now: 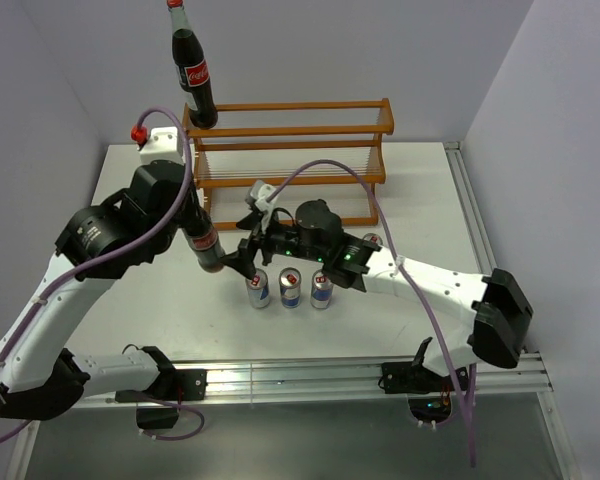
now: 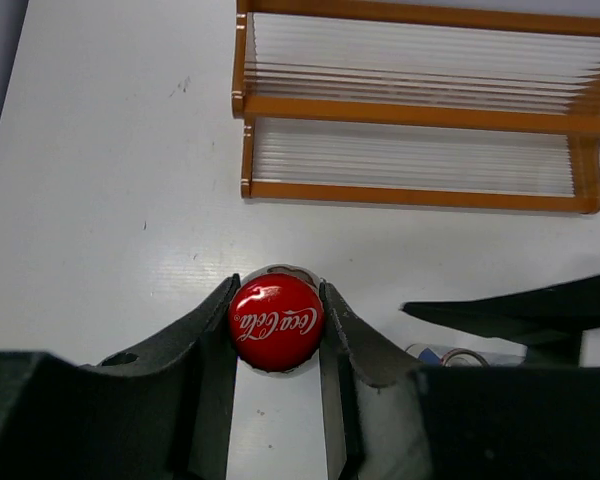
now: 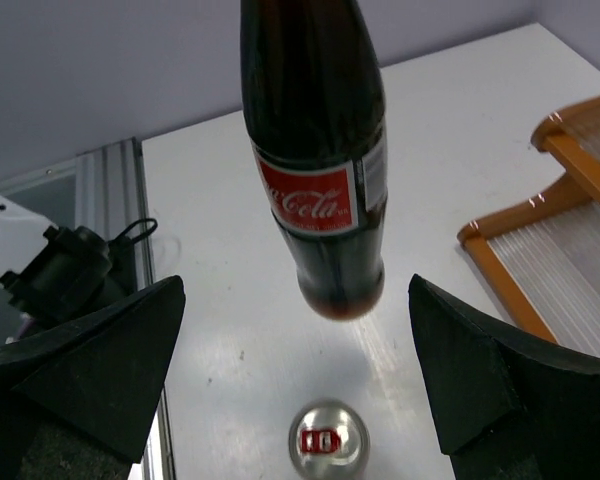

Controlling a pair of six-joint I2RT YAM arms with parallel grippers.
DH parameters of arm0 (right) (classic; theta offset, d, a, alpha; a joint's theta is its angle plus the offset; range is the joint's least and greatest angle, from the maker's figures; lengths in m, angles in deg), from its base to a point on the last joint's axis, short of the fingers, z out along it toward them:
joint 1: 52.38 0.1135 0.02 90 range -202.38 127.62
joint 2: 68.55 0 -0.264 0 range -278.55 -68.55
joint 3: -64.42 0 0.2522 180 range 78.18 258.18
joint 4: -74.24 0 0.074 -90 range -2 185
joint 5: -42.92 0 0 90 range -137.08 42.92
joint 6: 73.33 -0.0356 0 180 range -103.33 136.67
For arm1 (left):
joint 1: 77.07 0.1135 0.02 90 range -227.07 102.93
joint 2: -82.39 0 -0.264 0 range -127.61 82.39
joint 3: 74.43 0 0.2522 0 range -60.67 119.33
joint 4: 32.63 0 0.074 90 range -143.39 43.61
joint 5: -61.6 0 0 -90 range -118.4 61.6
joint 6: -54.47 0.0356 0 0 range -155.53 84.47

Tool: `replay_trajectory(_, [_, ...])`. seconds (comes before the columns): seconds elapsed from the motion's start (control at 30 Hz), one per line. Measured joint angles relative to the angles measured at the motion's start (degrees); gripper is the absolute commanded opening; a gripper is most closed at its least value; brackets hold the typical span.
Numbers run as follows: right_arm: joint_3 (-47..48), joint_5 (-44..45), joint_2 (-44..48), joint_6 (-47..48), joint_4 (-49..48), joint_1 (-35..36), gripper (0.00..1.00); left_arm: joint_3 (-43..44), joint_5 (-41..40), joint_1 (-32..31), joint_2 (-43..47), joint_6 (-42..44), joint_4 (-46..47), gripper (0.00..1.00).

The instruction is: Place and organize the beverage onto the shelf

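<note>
Jaws: our left gripper pinches the cola bottle by its cap; our right gripper gapes wide.
Our right arm half-hides a can at two o'clock from the three-can row.

red cap, dark cola bottle, orange-brown shelf, silver can

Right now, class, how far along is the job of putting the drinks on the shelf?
Done: one bottle stands on the shelf's top level, at its left end. In hand: the left gripper is shut on the second bottle by its cap, apparently lifted off the table. Left: three cans in a row and a fourth can near the shelf stand on the table; the right gripper is open.
</note>
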Motion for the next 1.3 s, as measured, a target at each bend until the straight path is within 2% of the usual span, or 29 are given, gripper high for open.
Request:
replay_trajectory(0.37, [14.05,4.57,-13.97,3.56,-1.99,3.76,0.96,15.65,3.82,0.0,-7.15,3.04,-8.33,0.0])
replay_trajectory(0.47, [16.04,5.51,-16.39,4.42,-1.88,3.98,0.91,17.86,4.35,0.0,-8.7,3.67,-9.68,0.0])
replay_trajectory(0.57, [17.33,6.08,-18.27,5.57,-1.88,4.04,0.63,19.12,4.83,0.0,-9.57,4.22,-10.49,0.0])
replay_trajectory(0.6, [17.33,6.16,-18.45,5.51,-1.95,4.02,0.46,19.23,4.92,0.0,-9.68,4.42,-10.78,0.0])
replay_trajectory(0.67, [17.35,6.14,-18.45,5.2,-1.92,4.02,0.36,19.45,5.22,0.0,-9.75,4.63,-11.06,0.0])
replay_trajectory(0.7, [17.33,6.01,-18.45,5.27,-2.08,4.02,0.22,19.56,5.22,0.0,-9.75,4.74,-11.06,0.0])
replay_trajectory(0.73, [17.33,5.88,-18.45,5.29,-2.36,4.02,0.13,19.76,5.22,0.0,-9.75,4.85,-11.06,0.0])
replay_trajectory(0.77, [17.35,5.73,-18.45,5.31,-2.49,4.02,0.03,20.0,5.22,0.0,-9.77,4.9,-11.15,0.03])
replay_trajectory(0.83, [17.33,5.33,-18.45,5.29,-2.8,4.0,0.0,20.35,5.2,0.0,-9.79,4.96,-11.43,0.15])
replay_trajectory(0.87, [17.33,5.11,-18.45,5.22,-2.97,4.0,0.0,20.41,5.2,0.0,-9.79,5.05,-11.47,0.31])
replay_trajectory(0.97, [17.35,4.31,-18.45,4.9,-3.23,3.91,0.0,20.44,5.09,0.0,-9.7,5.81,-11.41,0.61])
replay_trajectory(1.07, [17.35,3.19,-18.45,3.19,-2.4,3.65,0.0,20.46,4.22,0.11,-9.09,8.09,-10.91,0.74])
replay_trajectory(1.1, [17.4,2.97,-18.45,2.69,-2.21,3.61,0.0,20.46,3.85,0.17,-8.7,8.83,-10.6,0.83])
replay_trajectory(1.17, [17.62,2.73,-18.45,2.49,-0.98,3.52,0.0,20.44,2.91,0.31,-7.45,9.38,-8.7,0.93])
replay_trajectory(1.23, [17.86,2.64,-18.45,2.67,1.49,3.67,0.0,20.44,2.67,0.2,-6.27,9.14,-4.81,0.98])
replay_trajectory(1.3, [17.99,2.64,-18.45,2.69,3.98,3.91,0.0,20.44,2.08,-0.09,-5.01,8.57,-1.73,0.99])
